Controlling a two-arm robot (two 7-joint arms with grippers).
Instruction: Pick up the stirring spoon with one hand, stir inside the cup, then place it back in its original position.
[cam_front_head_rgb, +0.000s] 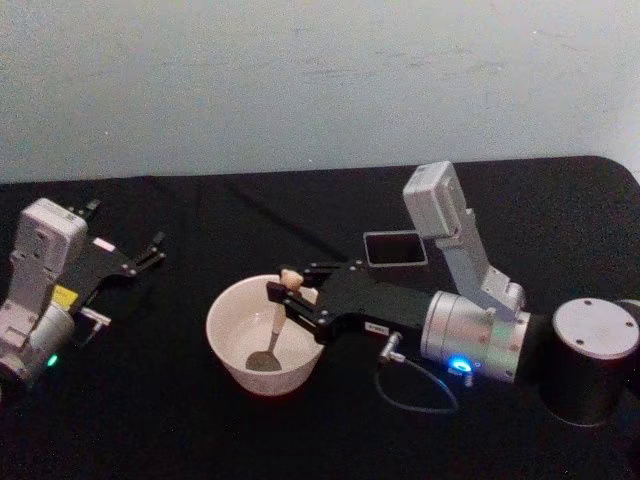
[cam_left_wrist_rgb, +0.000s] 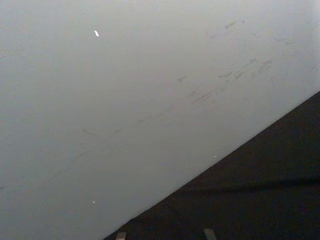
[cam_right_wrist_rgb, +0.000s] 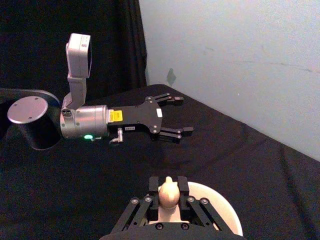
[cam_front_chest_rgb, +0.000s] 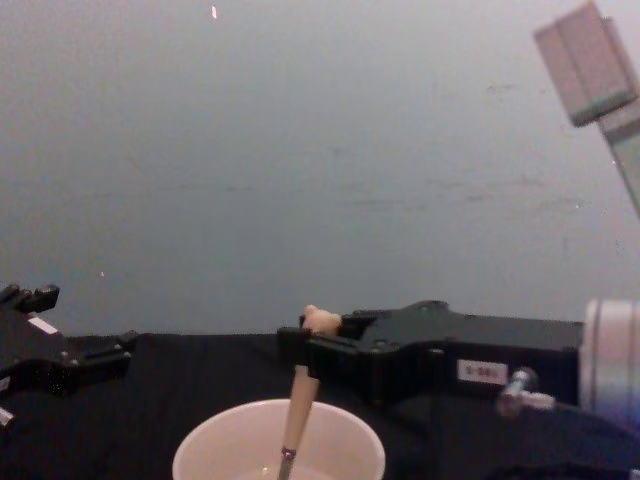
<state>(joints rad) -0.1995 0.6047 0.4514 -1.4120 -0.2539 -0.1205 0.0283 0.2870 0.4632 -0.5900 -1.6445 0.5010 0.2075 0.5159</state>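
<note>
My right fingers (cam_front_head_rgb: 292, 287) clamp the one spoon (cam_front_head_rgb: 273, 325) by its beige bear-topped handle, its shiny round bowl inside the one smooth cream cup (cam_front_head_rgb: 222, 310). My left fingers (cam_front_head_rgb: 125, 226) gape empty at its nine o'clock.

A plain, pale grey-blue wall (cam_front_head_rgb: 300, 80) stands behind the black tabletop (cam_front_head_rgb: 180, 420) and meets its far edge in a straight line. The wall carries some thin dark scuff marks (cam_left_wrist_rgb: 240, 72) and one small white spot (cam_left_wrist_rgb: 96, 33). At one side a black curtain (cam_right_wrist_rgb: 127, 45) hangs in folds against the wall's edge. The light is soft and even.
</note>
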